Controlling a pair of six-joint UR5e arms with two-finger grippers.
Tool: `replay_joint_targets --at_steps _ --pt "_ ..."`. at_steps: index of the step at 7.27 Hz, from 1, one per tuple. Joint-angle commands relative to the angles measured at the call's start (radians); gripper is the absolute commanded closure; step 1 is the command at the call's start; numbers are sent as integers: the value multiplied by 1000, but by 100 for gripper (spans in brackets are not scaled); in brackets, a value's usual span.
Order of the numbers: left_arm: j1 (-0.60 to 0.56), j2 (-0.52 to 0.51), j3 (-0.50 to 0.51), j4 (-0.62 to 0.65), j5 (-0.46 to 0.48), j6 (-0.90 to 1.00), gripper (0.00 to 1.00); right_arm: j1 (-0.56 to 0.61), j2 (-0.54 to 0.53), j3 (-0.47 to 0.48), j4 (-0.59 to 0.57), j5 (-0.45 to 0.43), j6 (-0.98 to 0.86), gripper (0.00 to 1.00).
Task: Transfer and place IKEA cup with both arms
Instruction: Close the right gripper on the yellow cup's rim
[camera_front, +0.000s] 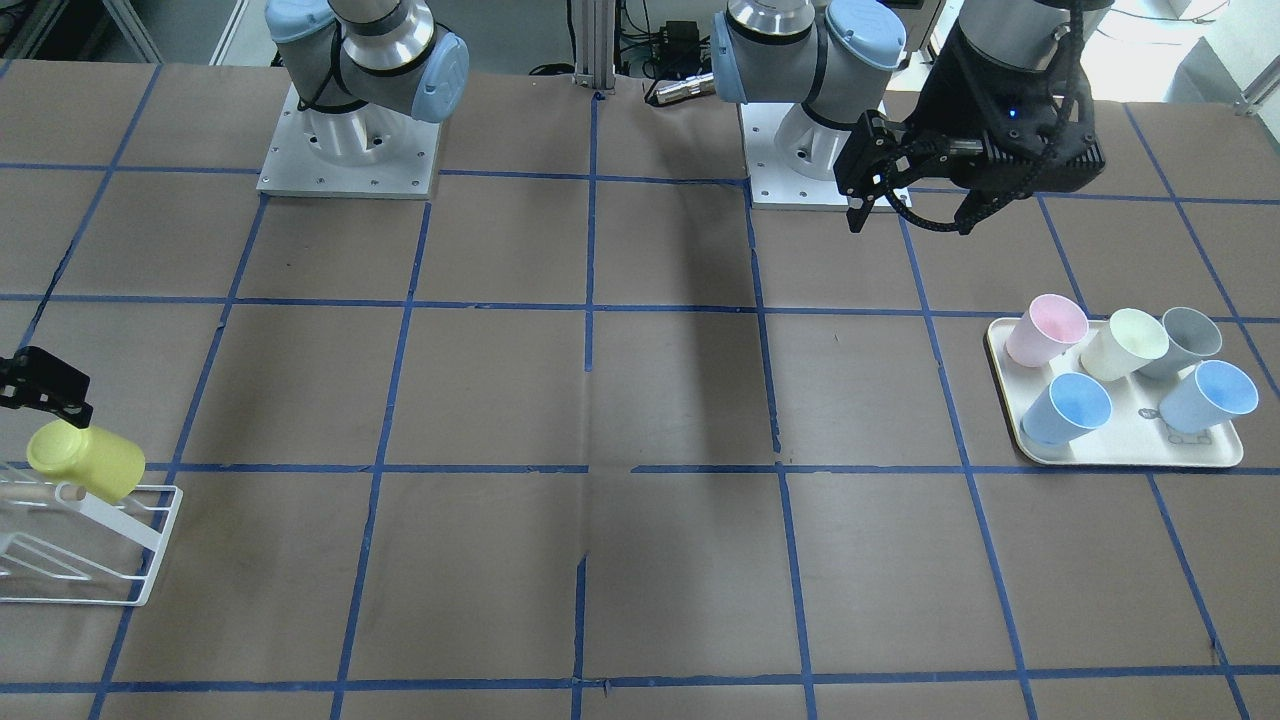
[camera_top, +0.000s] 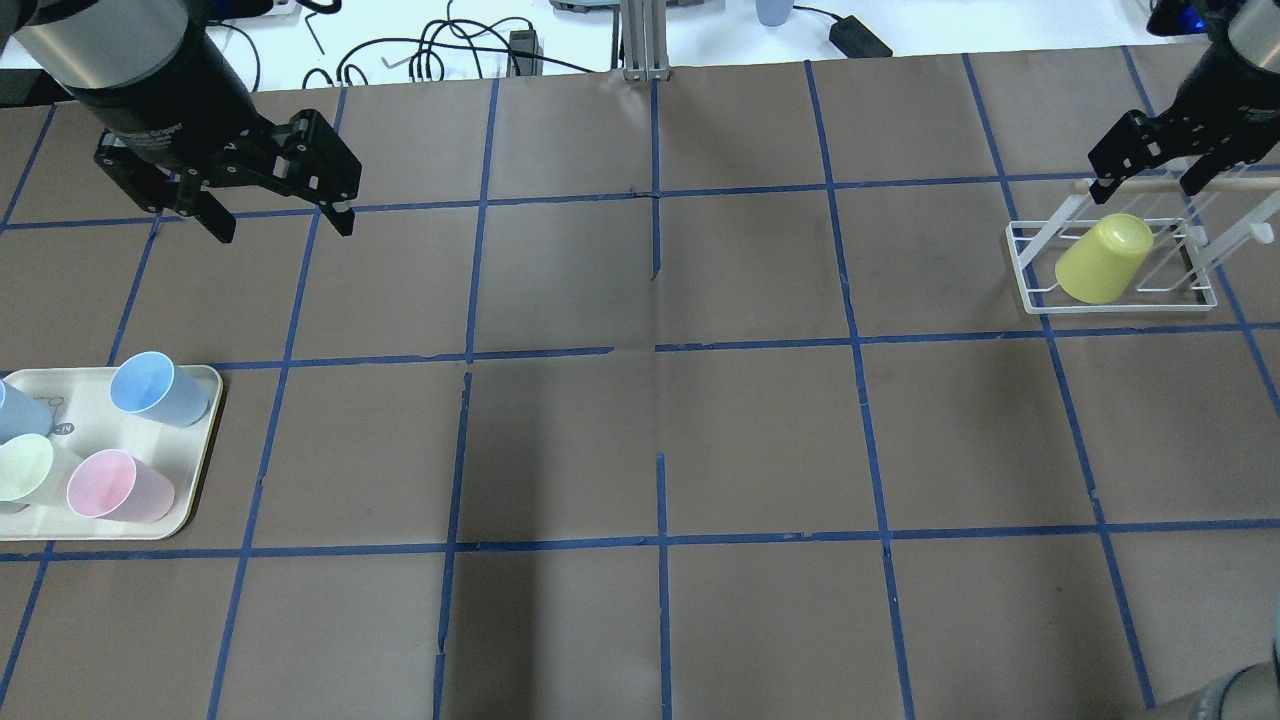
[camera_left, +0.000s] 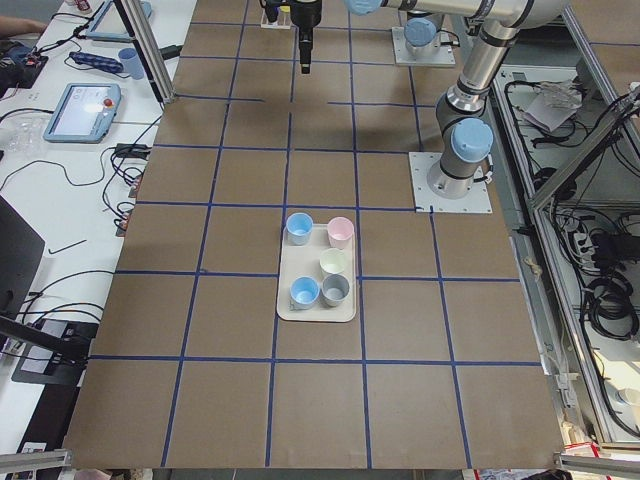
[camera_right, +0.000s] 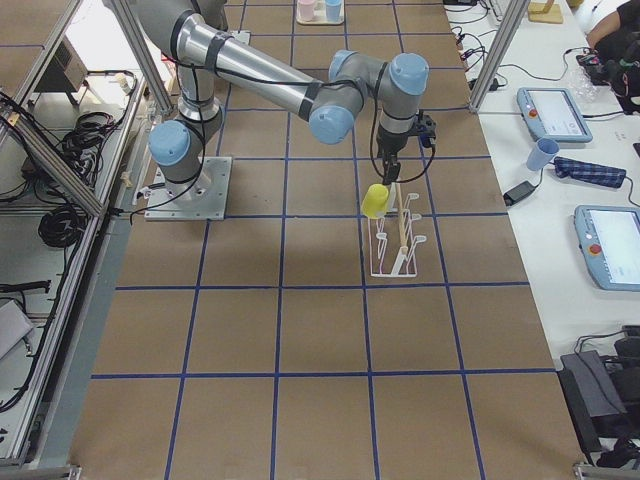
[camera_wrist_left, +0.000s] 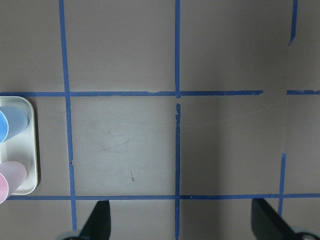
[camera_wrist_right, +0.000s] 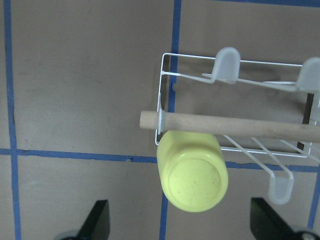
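I have my left gripper (camera_top: 285, 228) held high and pointing down, jaws spread wide. In its wrist view the two fingertips (camera_wrist_left: 97, 222) sit far apart at the bottom edge. The left arm (camera_left: 480, 70) rises steeply from its shoulder, then bends at the elbow. My right arm (camera_right: 260, 75) stretches out long and nearly level, its wrist turned straight down. The right gripper (camera_top: 1143, 190) hangs there with its jaws parted too.

Robot lab: tape-gridded table (camera_front: 680, 400), teach pendants (camera_right: 553, 113)

Smooth plastic IKEA cup (camera_wrist_right: 192, 172); matt wooden dowel (camera_wrist_right: 240, 125)
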Motion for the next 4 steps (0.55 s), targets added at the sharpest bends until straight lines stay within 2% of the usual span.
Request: replay_joint_targets --at_steps 1,4 --pt "0 1 -2 2 -2 0 0 -1 10 61 -79 -29 -1 0" --pt "0 1 -3 2 -2 0 0 -2 61 104 -192 -32 -6 0"
